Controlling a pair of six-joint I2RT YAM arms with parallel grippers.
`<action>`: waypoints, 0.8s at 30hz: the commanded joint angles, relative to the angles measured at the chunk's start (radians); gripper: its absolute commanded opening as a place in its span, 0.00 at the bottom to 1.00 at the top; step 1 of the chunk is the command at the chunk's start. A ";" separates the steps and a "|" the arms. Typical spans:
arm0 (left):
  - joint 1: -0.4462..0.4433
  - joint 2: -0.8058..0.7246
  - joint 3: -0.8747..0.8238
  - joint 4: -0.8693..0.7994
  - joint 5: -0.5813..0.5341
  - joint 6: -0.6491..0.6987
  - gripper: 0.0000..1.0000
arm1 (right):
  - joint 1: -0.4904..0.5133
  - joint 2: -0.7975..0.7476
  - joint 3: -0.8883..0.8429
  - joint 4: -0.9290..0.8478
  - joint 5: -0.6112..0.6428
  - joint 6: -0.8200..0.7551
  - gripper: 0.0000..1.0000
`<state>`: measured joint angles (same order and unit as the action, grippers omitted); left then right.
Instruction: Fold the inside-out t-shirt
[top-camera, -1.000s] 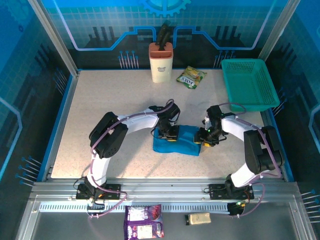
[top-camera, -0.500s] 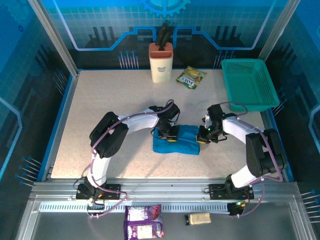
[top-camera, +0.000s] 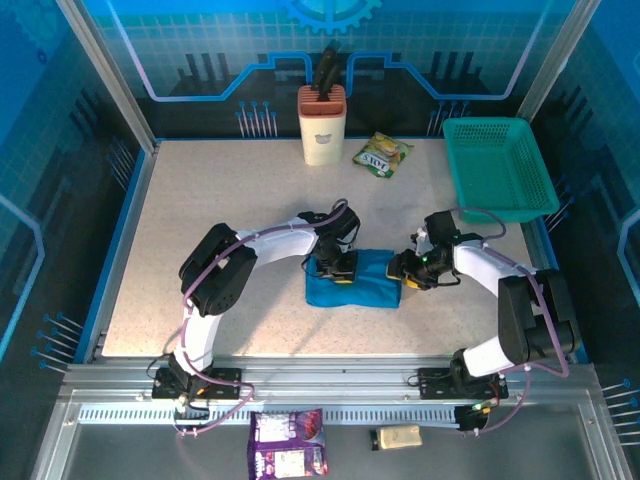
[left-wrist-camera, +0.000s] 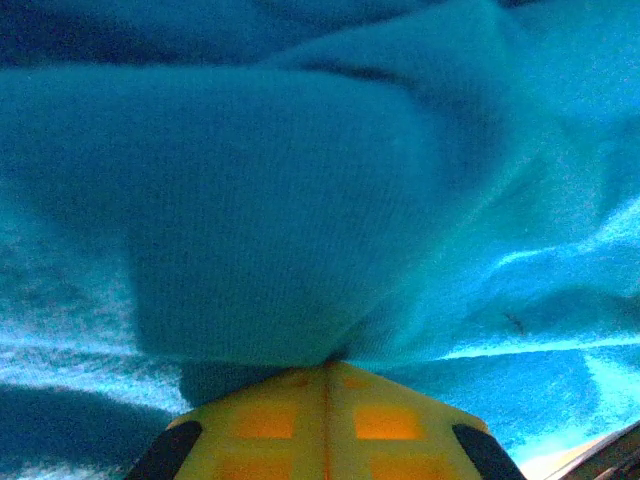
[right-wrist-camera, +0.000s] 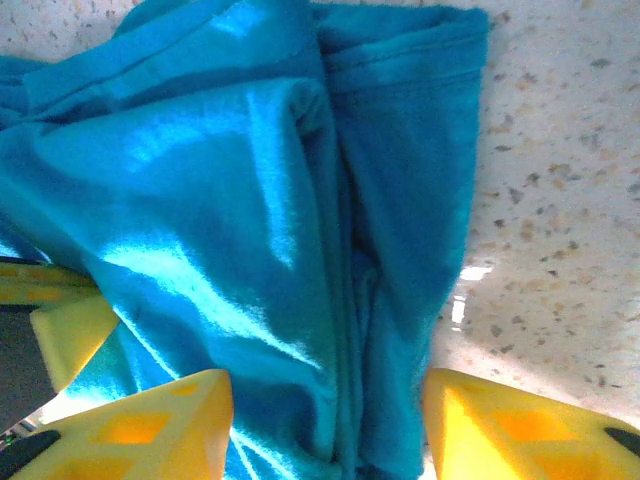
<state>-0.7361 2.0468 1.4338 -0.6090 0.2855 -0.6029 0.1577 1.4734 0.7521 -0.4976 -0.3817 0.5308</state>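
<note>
Pinching a ridge of the inside-out t-shirt (top-camera: 368, 290), my left gripper (top-camera: 341, 270) has its fingers pressed together, with cloth bunched just ahead of them in the left wrist view. The shirt lies as a compact bundle at the middle of the table (top-camera: 200, 200), its long axis running left to right in the overhead frame. My right gripper (top-camera: 405, 272) sits at the bundle's right end, jaws spread, a folded edge lying between them. I judge the right arm nearer that free end, with the cloth lying toward frame left of it.
</note>
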 joint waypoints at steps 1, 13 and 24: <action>-0.003 0.013 0.013 -0.046 0.015 -0.001 0.08 | -0.015 0.022 -0.008 -0.015 0.017 -0.021 0.56; -0.002 0.012 0.014 -0.050 0.016 -0.003 0.08 | -0.015 0.092 -0.013 0.068 -0.139 -0.045 0.61; -0.006 0.018 0.022 -0.052 0.020 -0.003 0.08 | -0.015 0.084 -0.014 0.095 -0.176 -0.041 0.52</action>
<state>-0.7361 2.0468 1.4338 -0.6167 0.2855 -0.6029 0.1448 1.5528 0.7452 -0.4068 -0.5362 0.5003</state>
